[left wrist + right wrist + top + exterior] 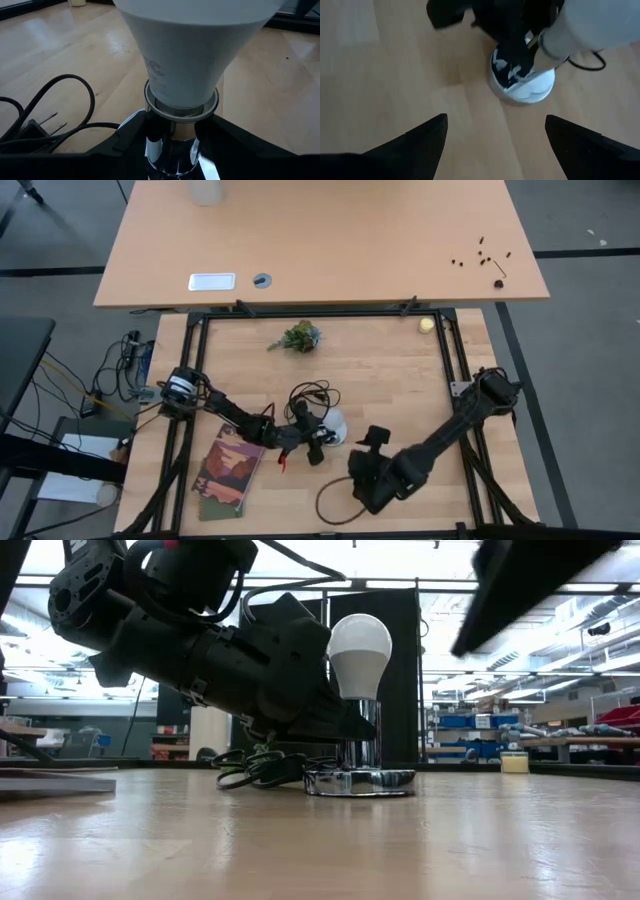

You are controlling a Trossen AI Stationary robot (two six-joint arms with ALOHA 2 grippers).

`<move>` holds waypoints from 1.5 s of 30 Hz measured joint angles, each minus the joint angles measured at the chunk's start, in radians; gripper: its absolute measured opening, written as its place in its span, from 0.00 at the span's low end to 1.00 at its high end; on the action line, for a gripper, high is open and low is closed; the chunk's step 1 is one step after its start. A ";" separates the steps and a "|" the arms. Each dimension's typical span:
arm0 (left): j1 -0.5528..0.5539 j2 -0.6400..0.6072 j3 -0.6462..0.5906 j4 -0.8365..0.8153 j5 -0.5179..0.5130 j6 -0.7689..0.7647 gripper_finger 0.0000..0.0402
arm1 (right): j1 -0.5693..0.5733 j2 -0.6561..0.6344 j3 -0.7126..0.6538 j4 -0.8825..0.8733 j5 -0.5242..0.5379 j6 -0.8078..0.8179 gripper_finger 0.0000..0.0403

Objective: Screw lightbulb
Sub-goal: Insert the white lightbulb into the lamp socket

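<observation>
Wood-plank tabletop (400, 380) with a black frame, second tan desk behind it; low view shows an open workshop room beyond. White frosted lightbulb (359, 655), pear-shaped and matte, stands upright in a shiny chrome socket stem on a flat round silver base (360, 781), near the table's middle. Left gripper (172, 137) has its dark fingers clamped on either side of the chrome stem just below the bulb's neck; left wrist view shows this grip close up, plus faint grey print on the bulb. Black cord (310, 393) lies coiled just beside the base, plug prongs seen only in the left wrist view. Right gripper (495, 142) hovers above the table near the base, fingers spread wide apart, holding nothing. High view shows a book (228, 470) with a dark illustrated cover by the left arm, a small green plant sprig (298, 337) farther back, and a small pale yellow round object (427, 325) at the frame's far edge.
</observation>
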State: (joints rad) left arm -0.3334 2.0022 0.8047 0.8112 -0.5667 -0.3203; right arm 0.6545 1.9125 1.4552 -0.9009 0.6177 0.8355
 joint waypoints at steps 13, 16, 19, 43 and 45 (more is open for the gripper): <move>-0.017 0.000 0.000 0.000 0.107 0.103 0.47 | 0.048 -0.083 -0.482 0.711 0.195 -0.056 0.85; -0.017 0.000 0.000 -0.001 0.108 0.100 0.47 | 0.048 -0.112 -0.543 0.878 0.197 -0.167 0.85; -0.024 0.000 0.000 0.006 0.128 0.101 0.47 | 0.033 -0.131 -0.580 0.973 0.195 -0.260 0.85; -0.043 0.000 0.000 0.009 0.230 0.110 0.47 | -0.120 -0.141 -0.588 1.173 -0.083 -0.533 0.85; -0.043 0.000 0.000 0.008 0.228 0.106 0.47 | -0.101 -0.152 -0.588 1.134 -0.072 -0.506 0.85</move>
State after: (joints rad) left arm -0.3759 2.0018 0.8047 0.8193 -0.3386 -0.2147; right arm 0.5538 1.7602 0.8673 0.2329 0.5460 0.3297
